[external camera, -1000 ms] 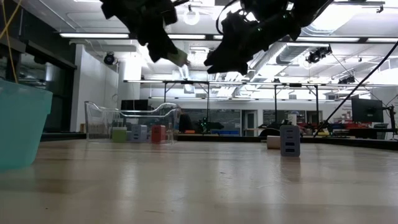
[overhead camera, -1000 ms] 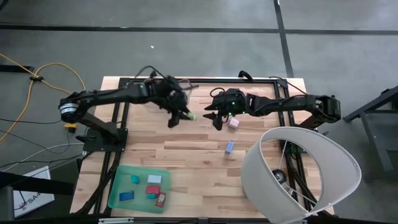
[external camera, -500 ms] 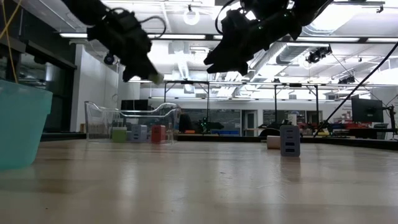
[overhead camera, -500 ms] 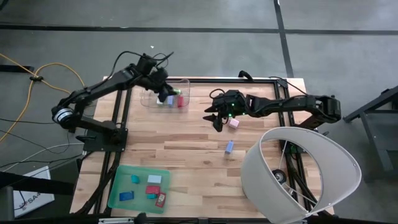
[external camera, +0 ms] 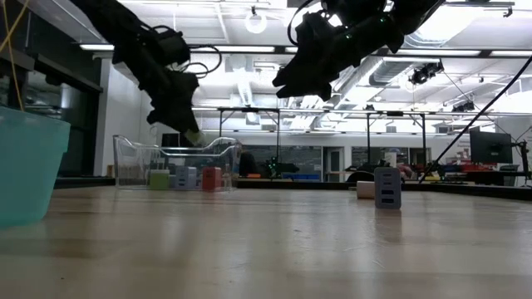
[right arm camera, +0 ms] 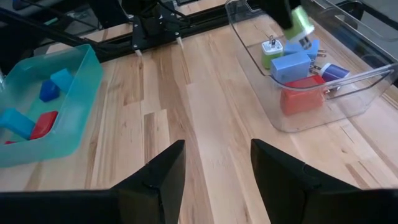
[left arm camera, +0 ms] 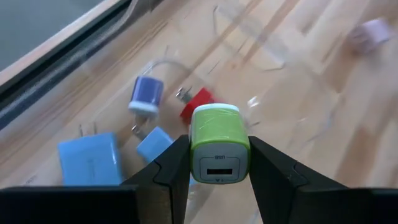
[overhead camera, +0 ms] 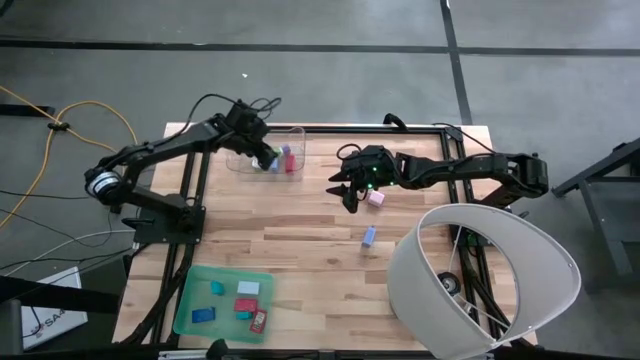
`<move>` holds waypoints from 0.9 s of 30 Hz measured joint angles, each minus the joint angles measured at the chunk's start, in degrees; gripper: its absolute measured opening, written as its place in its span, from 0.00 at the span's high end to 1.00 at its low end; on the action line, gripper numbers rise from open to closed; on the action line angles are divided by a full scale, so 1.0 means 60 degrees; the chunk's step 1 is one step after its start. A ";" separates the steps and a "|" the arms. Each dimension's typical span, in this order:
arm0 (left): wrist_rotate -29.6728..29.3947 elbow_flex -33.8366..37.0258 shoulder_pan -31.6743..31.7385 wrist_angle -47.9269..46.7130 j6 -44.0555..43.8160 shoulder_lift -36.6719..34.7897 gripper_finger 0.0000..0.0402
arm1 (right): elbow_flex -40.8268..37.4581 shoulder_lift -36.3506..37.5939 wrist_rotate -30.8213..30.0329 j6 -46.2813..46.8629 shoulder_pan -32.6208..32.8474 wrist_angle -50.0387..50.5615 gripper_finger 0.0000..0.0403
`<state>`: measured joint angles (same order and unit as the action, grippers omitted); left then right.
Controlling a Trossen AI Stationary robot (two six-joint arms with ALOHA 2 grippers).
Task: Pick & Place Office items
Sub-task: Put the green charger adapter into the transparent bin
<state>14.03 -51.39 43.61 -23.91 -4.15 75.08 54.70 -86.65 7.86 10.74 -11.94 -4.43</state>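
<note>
since a second ago the left arm has swung from mid-table to the clear bin (overhead camera: 265,160). left gripper (left arm camera: 219,163): clenched on the green charger (left arm camera: 219,142), held above the bin's chargers. right gripper (overhead camera: 347,190): fingers parted, empty, hanging beside the pink charger (overhead camera: 376,198). advice: lower inside the bin walls, then let go.

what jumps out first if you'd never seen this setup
The left gripper is shut on a green charger block just above the clear bin at the table's far edge, where blue and red pieces already lie. The right gripper hangs open at mid-table beside a pink block. A teal tray of more pieces sits at the near left corner.
</note>
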 joint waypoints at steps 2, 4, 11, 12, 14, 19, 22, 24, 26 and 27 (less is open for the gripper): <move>-0.0364 0.0002 -0.0154 0.0032 -0.0001 0.0229 0.68 | 0.0000 0.0000 0.0001 0.0005 0.0000 0.0000 0.58; -0.0406 0.0005 -0.0281 0.0077 -0.0022 0.0503 0.68 | 0.0000 0.0000 0.0028 0.0019 0.0000 0.0000 0.58; -0.0537 0.0005 -0.0440 0.0661 -0.0147 0.1031 0.68 | 0.0000 0.0000 0.0522 0.0076 0.0044 -0.0004 0.59; -0.0709 0.0005 -0.0440 0.0718 -0.0204 0.1043 0.68 | 0.0000 0.0000 0.0500 0.0099 0.0063 0.0000 0.59; -0.1093 0.0005 -0.0437 0.0721 -0.0250 0.1043 0.68 | 0.0000 0.0000 0.0456 0.0099 0.0123 -0.0004 0.58; -0.1380 0.0005 -0.0433 0.0721 -0.0295 0.1043 0.66 | 0.0000 0.0000 0.0441 0.0099 0.0255 -0.0004 0.59; -0.1373 0.0005 -0.0509 0.0720 -0.0320 0.1043 0.65 | 0.0000 0.0000 0.0441 0.0099 0.0317 -0.0004 0.59; -0.1374 0.0005 -0.0567 0.0720 -0.0322 0.1043 0.65 | 0.0000 0.0000 0.0444 0.0099 0.0317 -0.0004 0.58; -0.1370 0.0005 -0.0621 0.0720 -0.0320 0.1043 0.65 | 0.0000 0.0000 0.0449 0.0099 0.0313 -0.0004 0.58; -0.1372 0.0005 -0.0657 0.0720 -0.0319 0.1043 0.65 | 0.0000 0.0000 0.0448 0.0099 0.0313 -0.0004 0.58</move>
<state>5.80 -51.35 39.67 -19.59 -6.07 81.34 54.70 -86.65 10.55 11.33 -10.07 -4.45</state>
